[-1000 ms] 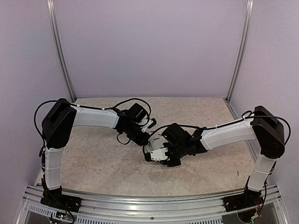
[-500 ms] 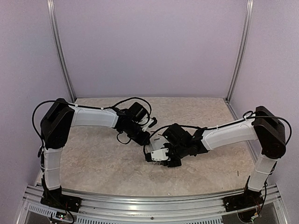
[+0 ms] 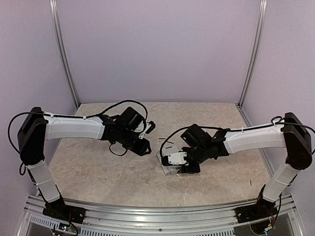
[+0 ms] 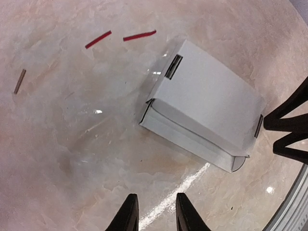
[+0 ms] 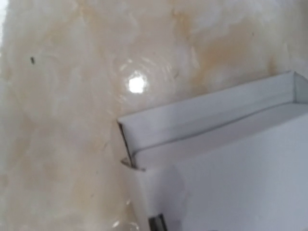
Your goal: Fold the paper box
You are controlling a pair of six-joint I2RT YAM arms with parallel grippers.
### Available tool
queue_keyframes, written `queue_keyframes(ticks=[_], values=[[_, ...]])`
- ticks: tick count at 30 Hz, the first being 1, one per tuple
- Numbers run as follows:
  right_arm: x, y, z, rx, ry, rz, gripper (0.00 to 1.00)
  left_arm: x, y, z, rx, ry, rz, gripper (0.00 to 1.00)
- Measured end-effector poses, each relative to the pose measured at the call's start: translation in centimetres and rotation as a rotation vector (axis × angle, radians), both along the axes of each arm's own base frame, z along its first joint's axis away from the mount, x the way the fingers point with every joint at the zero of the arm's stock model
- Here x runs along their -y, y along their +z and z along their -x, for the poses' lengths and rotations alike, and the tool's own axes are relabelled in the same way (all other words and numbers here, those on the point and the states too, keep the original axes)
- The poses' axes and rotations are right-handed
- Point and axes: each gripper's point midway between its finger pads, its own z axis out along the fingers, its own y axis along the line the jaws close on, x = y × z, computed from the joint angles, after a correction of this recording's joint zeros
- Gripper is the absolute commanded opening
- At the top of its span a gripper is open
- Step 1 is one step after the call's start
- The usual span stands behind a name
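Note:
The paper box (image 4: 207, 106) lies on the marble table as a slim, not fully closed pale grey-white box with a dark slot near each end. My left gripper (image 4: 155, 209) hovers short of its long side, open, with only bare table between the fingers. In the top view the left gripper (image 3: 143, 146) sits well left of the paper box (image 3: 165, 164). My right gripper (image 3: 184, 167) hangs right over the box. The right wrist view shows one corner of the paper box (image 5: 226, 163) very close, with none of its fingers in frame. Black parts of the right gripper (image 4: 288, 125) stand at the box's far end.
Two red strips (image 4: 98, 39) (image 4: 139, 35) and a small brown stick (image 4: 19, 81) lie on the table beyond the box. A thin dark scrap (image 3: 162, 139) rests between the arms. Lilac walls with metal posts (image 3: 64, 54) enclose the table; a rail (image 3: 157, 216) runs along the near edge.
The left arm has pulled back leftward off the box, and its jaws have opened. The right arm has shifted slightly right. The box stays under the right gripper.

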Motion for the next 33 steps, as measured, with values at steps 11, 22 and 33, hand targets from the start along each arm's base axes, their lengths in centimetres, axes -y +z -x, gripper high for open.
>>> queue_keyframes(ticks=[11, 22, 33], values=[[3.7, 1.8, -4.3, -0.118, -0.178, -0.103, 0.47, -1.9, -8.4, 1.8, -0.234, 0.146, -0.069, 0.24], [6.0, 0.4, -7.5, -0.162, -0.327, -0.109, 0.46, 0.3, -8.5, 1.5, -0.259, 0.134, 0.026, 0.21], [5.2, -0.8, -8.1, -0.207, -0.327, -0.103, 0.45, 3.1, -8.5, 1.6, -0.253, 0.069, 0.066, 0.19]])
